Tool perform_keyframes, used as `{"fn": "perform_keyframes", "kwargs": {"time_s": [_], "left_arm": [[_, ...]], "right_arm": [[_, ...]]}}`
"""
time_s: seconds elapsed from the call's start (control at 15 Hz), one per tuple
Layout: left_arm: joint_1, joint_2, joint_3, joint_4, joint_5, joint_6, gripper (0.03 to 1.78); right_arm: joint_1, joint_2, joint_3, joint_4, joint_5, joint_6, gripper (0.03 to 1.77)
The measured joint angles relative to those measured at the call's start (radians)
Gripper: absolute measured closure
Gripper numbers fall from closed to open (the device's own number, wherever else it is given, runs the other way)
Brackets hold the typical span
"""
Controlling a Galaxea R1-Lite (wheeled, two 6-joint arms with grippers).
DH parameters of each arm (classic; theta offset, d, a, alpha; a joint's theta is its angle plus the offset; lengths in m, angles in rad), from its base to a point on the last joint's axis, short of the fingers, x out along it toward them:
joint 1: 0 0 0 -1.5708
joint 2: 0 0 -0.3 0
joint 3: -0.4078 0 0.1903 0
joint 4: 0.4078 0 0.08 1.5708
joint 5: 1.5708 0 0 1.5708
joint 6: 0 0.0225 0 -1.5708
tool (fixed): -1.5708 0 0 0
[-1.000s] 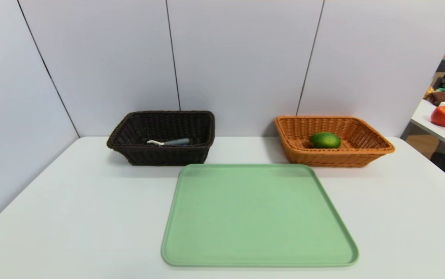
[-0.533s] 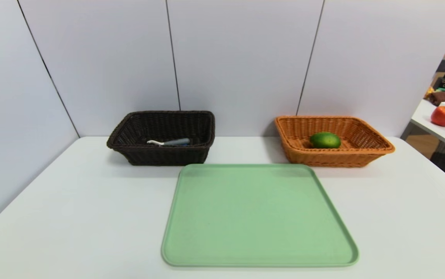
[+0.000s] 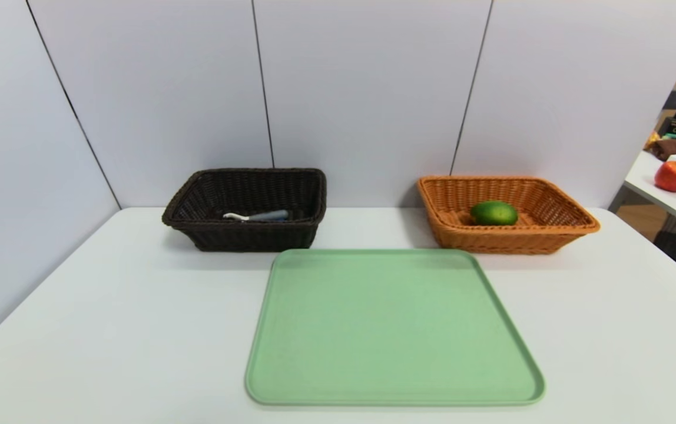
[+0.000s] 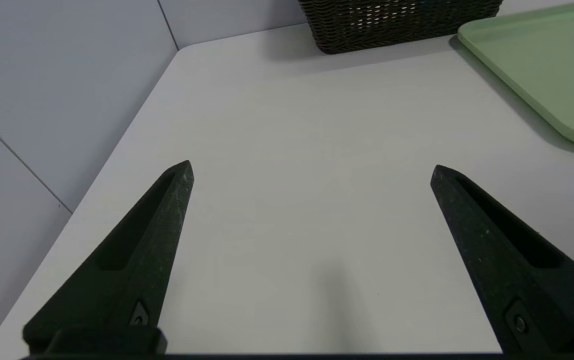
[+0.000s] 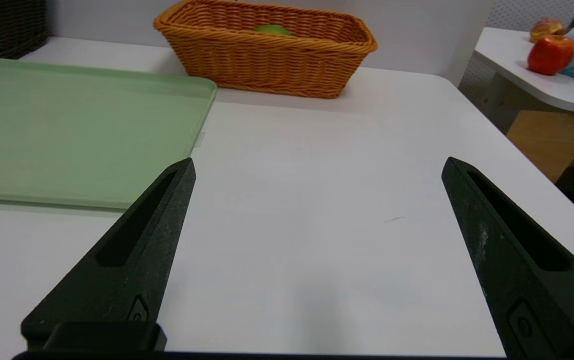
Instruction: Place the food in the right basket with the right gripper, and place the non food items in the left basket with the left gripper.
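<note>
Nothing shifts in the head view between the earlier frames and now: the lime (image 3: pixel 493 212) rests in the orange-tan basket (image 3: pixel 556 232) at centre right, and the peeler (image 3: pixel 255 217) lies in the dark brown basket (image 3: pixel 238 238) at centre left. I cannot see the marker pen in any view; it may be hidden behind the dark basket's near wall. I read the green tray (image 3: pixel 394 377) in the lower centre as bare, so I judge the sort complete or nearly so. Neither arm appears in the head view. In its wrist view, the left gripper (image 4: pixel 312 170) hangs over bare white table (image 4: pixel 287 125), fingers spread wide and holding nothing. The right gripper (image 5: pixel 317 167) does the same in its own view, fingers wide apart and vacant, with the tray edge at middle left. Risk from here: a low forward sweep by either arm could catch the tray rim or nudge a basket. An unconfirmed pen could also mean a false completion.
</note>
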Motion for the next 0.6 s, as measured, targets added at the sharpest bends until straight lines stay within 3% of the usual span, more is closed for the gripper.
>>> {"fn": "perform_keyframes", "kwargs": {"time_s": [0.13, 0.33, 0.6], "left_arm": [[0.000, 0.000, 0.015, 0.014, -0.034, 0.001, 0.12], [0.000, 0.000, 0.021, 0.014, -0.031, -0.025, 0.12], [0.000, 0.000, 0.021, 0.014, -0.032, -0.079, 0.12]], "right_arm": [[0.000, 0.000, 0.009, 0.018, 0.022, -0.001, 0.10], [0.000, 0.000, -0.005, 0.121, 0.042, 0.033, 0.10], [0.001, 0.000, -0.010, 0.107, 0.041, 0.040, 0.10]]}}
